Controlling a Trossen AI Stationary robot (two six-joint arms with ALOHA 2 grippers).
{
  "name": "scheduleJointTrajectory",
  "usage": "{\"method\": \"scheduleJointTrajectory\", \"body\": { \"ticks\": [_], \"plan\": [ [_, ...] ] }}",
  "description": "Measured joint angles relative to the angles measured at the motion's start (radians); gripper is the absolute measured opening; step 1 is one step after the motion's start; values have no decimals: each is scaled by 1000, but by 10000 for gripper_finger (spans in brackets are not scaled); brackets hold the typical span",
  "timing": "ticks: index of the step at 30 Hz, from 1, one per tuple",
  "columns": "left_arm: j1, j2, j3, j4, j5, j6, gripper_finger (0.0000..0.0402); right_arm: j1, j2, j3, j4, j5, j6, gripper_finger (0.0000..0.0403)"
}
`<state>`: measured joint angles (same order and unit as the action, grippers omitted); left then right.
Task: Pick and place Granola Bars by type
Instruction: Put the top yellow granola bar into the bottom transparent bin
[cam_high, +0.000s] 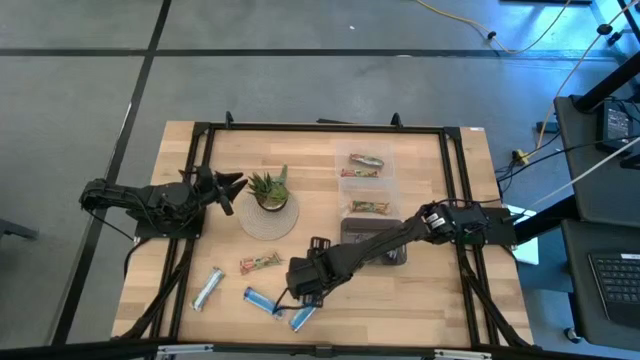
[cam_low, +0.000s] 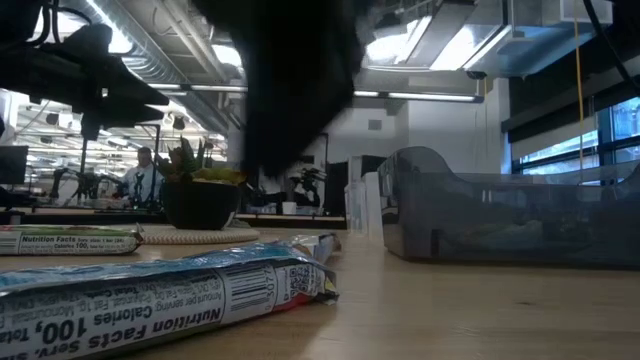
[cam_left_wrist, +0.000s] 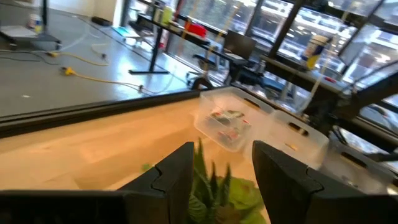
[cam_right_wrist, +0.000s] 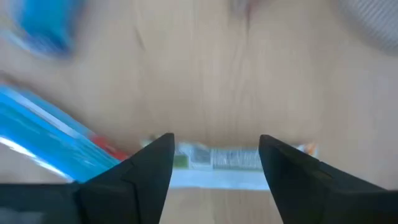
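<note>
Right gripper (cam_right_wrist: 216, 163) hangs with fingers apart over what looks like a green-tan bar (cam_right_wrist: 224, 159) beside blue bars (cam_high: 262, 299); left gripper (cam_left_wrist: 221, 177) waits, parted, near the plant (cam_high: 269, 190).

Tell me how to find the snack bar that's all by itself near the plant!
Start at the potted plant on its round mat on the table's left half. Go toward the table's front edge to the small green-tan bar with red. The bars near it differ: a silvery-white bar and blue bars.
</note>
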<state>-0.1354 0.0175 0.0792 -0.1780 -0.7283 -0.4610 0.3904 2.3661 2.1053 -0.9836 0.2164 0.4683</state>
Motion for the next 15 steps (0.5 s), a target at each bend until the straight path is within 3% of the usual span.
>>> {"method": "scheduleJointTrajectory", "body": {
  "ticks": [3,8,15],
  "plan": [
    [0,0,0,1,30,0,157,-7,-2,106,-51,9,91,239],
    [0,0,0,1,60,1,157,-27,-4,249,-172,17,555,239],
    [0,0,0,2,80,3,157,-12,35,244,-193,102,960,239]
  ]
}}
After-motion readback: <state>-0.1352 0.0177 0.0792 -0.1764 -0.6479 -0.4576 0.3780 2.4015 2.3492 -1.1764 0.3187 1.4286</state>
